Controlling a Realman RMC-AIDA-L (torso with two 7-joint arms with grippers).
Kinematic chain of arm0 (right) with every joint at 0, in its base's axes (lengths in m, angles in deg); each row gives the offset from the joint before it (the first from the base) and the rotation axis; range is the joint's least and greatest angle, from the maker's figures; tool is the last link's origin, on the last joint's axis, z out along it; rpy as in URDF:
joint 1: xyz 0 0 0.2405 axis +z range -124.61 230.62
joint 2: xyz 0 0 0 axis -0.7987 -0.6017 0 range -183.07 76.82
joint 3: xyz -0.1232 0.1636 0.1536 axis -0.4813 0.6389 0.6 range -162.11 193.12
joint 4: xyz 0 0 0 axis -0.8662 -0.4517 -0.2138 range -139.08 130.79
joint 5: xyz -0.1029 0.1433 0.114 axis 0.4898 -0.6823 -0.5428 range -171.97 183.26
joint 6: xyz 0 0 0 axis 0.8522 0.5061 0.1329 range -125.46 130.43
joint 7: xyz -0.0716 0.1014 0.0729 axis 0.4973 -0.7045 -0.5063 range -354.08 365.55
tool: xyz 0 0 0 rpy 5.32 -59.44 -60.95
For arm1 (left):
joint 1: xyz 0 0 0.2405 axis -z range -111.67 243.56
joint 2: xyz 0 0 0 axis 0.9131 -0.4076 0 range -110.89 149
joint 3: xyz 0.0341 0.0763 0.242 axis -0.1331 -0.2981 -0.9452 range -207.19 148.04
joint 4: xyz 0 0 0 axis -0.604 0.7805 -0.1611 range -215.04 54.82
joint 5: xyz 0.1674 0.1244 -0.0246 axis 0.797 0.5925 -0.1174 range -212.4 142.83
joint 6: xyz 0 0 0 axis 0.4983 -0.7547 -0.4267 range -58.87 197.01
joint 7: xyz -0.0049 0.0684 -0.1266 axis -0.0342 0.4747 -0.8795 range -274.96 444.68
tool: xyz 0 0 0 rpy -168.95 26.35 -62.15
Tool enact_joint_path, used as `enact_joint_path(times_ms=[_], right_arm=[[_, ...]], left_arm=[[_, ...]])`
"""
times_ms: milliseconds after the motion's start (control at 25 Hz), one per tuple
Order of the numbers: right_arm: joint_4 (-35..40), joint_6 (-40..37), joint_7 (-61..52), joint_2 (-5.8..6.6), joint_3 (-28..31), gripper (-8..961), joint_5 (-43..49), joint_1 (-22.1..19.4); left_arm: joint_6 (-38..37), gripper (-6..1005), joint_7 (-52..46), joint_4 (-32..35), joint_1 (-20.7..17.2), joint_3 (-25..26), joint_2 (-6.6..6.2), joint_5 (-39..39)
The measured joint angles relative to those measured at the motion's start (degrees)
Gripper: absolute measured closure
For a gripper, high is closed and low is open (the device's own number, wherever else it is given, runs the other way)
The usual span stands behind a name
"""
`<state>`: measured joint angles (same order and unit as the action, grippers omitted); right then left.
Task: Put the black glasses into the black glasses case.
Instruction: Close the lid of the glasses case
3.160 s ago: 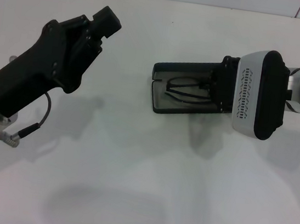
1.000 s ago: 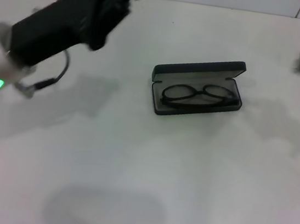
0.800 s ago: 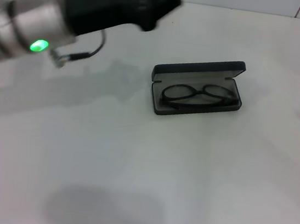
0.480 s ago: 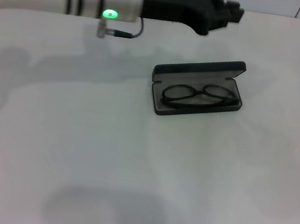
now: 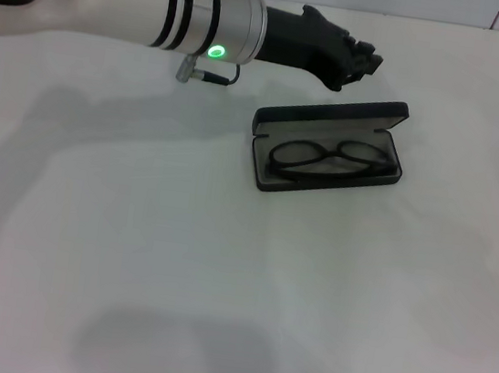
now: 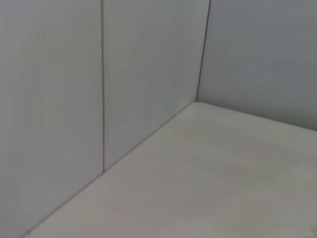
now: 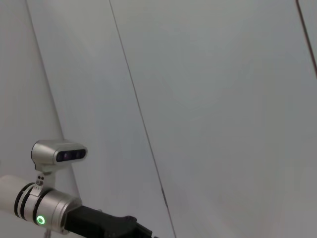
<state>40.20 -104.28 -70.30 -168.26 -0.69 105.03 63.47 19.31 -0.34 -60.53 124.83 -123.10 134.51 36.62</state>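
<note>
open case (image 5: 328, 146) sits on the white desk (image 5: 218, 284), right of centre in the head view, lid up along its far side. glasses (image 5: 327, 158) lie folded inside the case tray, lenses side by side, touching the grey lining. left arm reaches across from 10 o'clock, green light on its wrist ring; left hand (image 5: 363, 59) hovers just past the case lid at about 12 o'clock of it, not touching, nothing seen in it, can't tell how far its fingers are apart. right hand out of sight in all views. left wrist view shows only wall panels (image 6: 148, 74) and bare desk. right wrist view shows wall and the left arm (image 7: 54, 208) far off.
</note>
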Motion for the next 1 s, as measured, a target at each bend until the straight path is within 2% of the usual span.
enact_joint_path(times_ms=[440,800,1000], right_arm=[[-2.27,1.99,1.49,-0.06,-0.61,729,1.58,2.87],[-2.71,3.41,2.27,-0.18,-2.30,720,1.59,3.58],[-2.86,3.51,2.39,-0.18,-2.30,715,1.59,3.59]], left_arm=[[0.45,828,-4.25,-0.45,-1.15,-0.08,0.39,4.27],[2.74,808,-4.06,-0.53,-1.65,-0.47,2.25,4.82],[3.43,798,-4.22,-0.66,-1.79,-0.23,2.74,6.26]])
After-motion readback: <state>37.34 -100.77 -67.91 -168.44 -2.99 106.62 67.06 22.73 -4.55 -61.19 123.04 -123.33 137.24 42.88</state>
